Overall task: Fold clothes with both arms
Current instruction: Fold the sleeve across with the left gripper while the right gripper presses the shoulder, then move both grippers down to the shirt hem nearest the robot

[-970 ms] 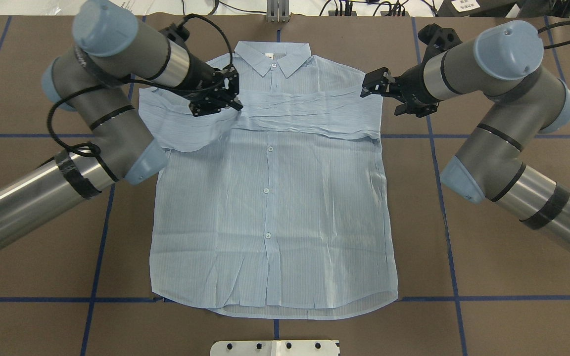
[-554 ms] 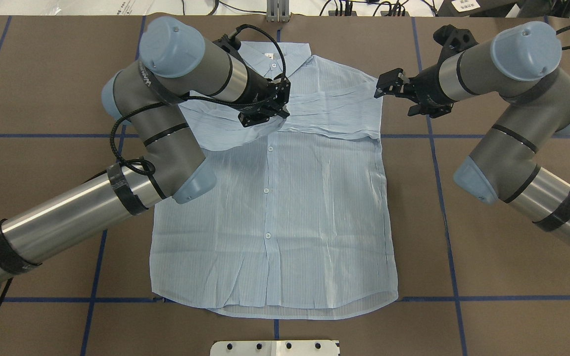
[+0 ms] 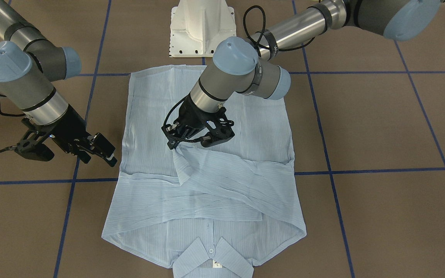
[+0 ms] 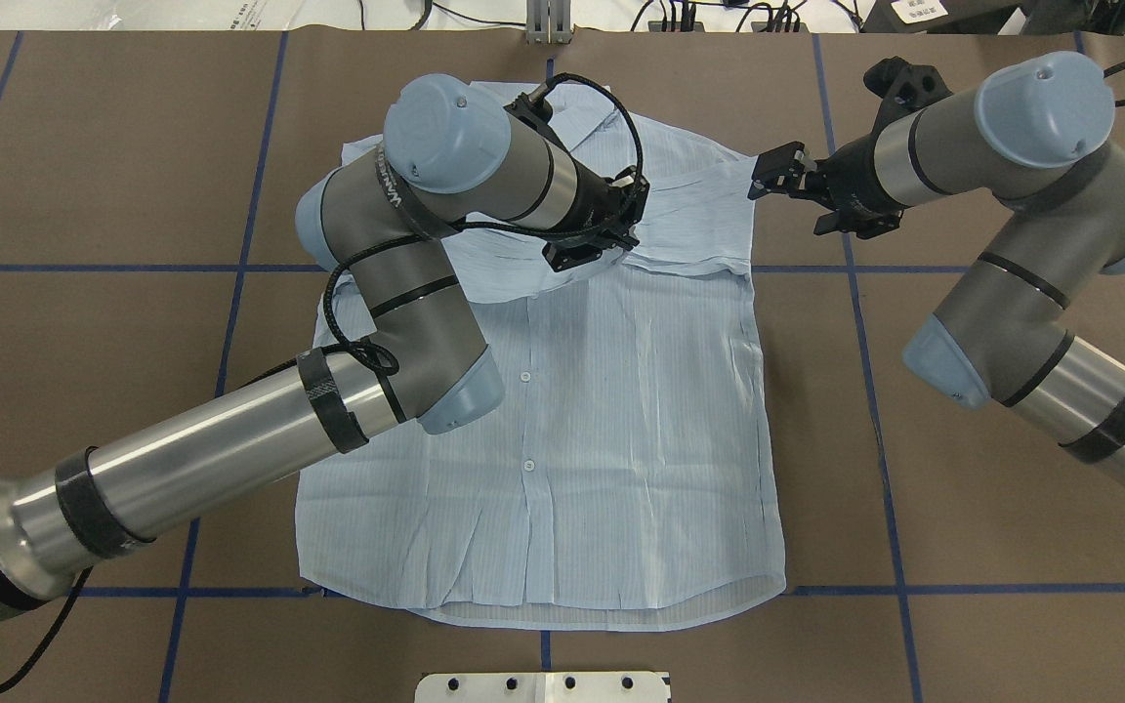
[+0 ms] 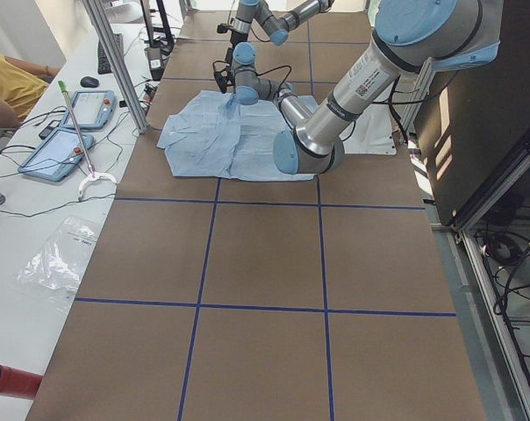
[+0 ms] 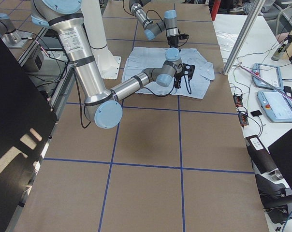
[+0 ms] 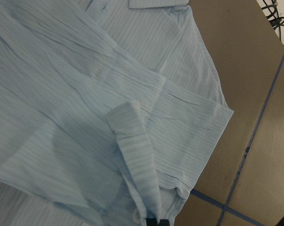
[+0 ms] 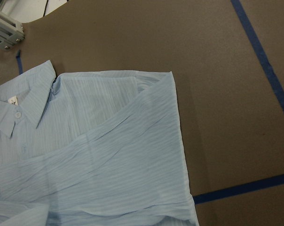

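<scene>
Shirt, light blue and buttoned, lies flat and front-up in the middle of a brown counter, collar farthest from the robot and hem nearest. The left fingers are pinched on the cuff of one sleeve, low over the chest, likely to lay it across the body. The other sleeve already lies across the chest. The right fingers hang empty and wide apart just off the opposite shoulder edge, over bare counter, probably to stay out of the way. Open counter surrounds the shirt on every side.
</scene>
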`<move>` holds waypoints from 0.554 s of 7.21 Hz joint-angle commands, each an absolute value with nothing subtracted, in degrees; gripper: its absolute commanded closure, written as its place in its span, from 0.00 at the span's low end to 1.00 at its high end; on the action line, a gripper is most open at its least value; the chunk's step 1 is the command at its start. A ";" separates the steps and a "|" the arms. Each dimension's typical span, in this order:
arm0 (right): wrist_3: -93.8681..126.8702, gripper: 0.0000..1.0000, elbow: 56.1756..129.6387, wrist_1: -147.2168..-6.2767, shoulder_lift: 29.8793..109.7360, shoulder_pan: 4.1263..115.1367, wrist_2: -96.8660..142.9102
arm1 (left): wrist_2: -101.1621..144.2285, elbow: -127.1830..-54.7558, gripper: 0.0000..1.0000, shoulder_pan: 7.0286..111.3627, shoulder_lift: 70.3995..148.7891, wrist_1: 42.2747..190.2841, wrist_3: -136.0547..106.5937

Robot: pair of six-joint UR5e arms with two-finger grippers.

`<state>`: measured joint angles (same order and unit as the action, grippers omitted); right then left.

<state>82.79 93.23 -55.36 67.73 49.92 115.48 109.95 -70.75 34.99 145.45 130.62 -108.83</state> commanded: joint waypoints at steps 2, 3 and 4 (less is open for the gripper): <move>83.76 0.01 94.04 -55.37 68.38 47.83 115.14 | 108.81 -72.67 0.06 34.28 146.08 131.91 -109.69; 86.11 0.01 94.91 -55.37 68.90 46.16 114.96 | 108.81 -78.52 0.06 34.28 142.16 134.27 -110.99; 89.09 0.00 97.36 -55.46 70.39 43.88 114.44 | 109.07 -85.97 0.05 34.28 136.29 134.47 -110.48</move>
<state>86.09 95.18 -55.39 69.08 46.28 114.90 108.88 -78.51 34.29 141.83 133.49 -110.42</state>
